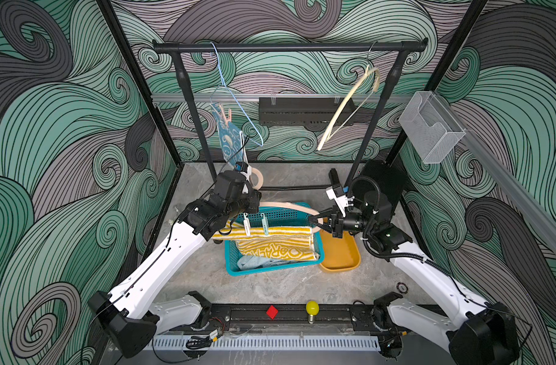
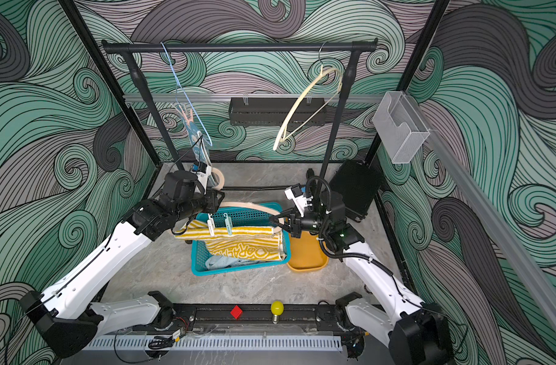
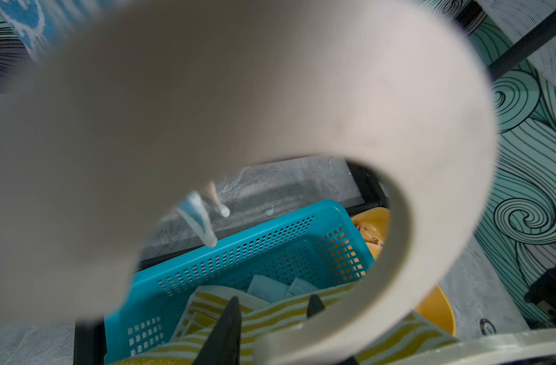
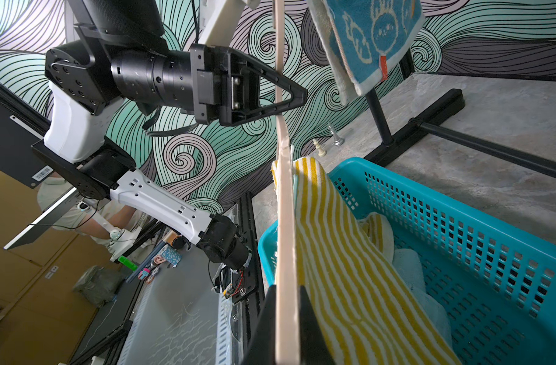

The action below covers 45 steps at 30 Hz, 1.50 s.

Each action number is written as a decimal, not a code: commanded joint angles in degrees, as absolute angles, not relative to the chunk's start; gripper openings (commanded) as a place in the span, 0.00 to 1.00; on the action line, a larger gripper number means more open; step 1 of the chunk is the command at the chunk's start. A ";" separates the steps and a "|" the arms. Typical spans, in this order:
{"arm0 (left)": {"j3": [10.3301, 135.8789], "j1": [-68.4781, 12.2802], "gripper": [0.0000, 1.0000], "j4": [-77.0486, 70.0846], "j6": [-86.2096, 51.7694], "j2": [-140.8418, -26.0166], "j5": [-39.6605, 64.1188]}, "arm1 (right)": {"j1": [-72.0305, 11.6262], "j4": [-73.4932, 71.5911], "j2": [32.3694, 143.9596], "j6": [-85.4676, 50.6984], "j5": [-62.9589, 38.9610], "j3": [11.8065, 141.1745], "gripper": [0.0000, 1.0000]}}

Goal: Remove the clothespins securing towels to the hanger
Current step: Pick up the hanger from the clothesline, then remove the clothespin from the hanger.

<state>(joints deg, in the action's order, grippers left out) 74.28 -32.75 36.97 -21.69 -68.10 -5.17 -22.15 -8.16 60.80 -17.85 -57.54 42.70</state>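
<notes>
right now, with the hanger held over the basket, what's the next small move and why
Probably close the left gripper on the hanger, so the right one can let go and go to the clothespins. The right gripper is shut on the beige hanger, and a white and a pale teal clothespin clip the striped towel to it.

Blurred hanger [image 3: 238, 94] (close up) covers most of the left wrist view.

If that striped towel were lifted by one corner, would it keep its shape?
Probably not: the striped towel sags over the hanger into the basket, so it looks floppy. It is likely light, since two small clothespins hold it. Its fuzzy surface should grip rather than slip.
</notes>
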 commanded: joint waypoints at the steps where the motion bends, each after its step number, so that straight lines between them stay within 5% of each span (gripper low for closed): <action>1: 76.90 -32.43 0.21 35.65 -22.22 -68.58 -3.97 | -21.72 -8.45 59.18 -16.81 -56.95 42.61 0.00; 6: 76.82 -32.43 0.00 36.33 -22.43 -69.21 -3.82 | -21.78 -6.72 59.50 -16.57 -54.35 43.15 0.00; 8: 76.90 -32.43 0.00 36.90 -22.40 -69.53 -4.03 | -21.78 -5.82 59.72 -16.35 -53.41 43.41 0.08; 13: 77.19 -32.44 0.00 38.97 -22.45 -70.30 -5.19 | -21.71 -2.73 59.45 -16.06 -49.23 44.37 0.51; 16: 76.47 -32.45 0.00 39.47 -23.36 -70.31 -5.54 | -21.76 -1.12 58.00 -15.70 -47.31 44.95 0.59; 24: 74.28 -32.51 0.00 39.42 -25.35 -69.35 -3.79 | -21.74 6.38 52.52 -13.72 -43.09 48.20 0.65; 32: 70.90 -32.52 0.00 37.22 -27.65 -68.32 -1.38 | -22.60 9.50 52.25 -14.12 -50.35 51.13 0.66; 45: 66.29 -33.11 0.00 33.93 -31.22 -65.60 1.10 | -38.53 14.00 58.95 -10.70 -43.23 52.64 0.66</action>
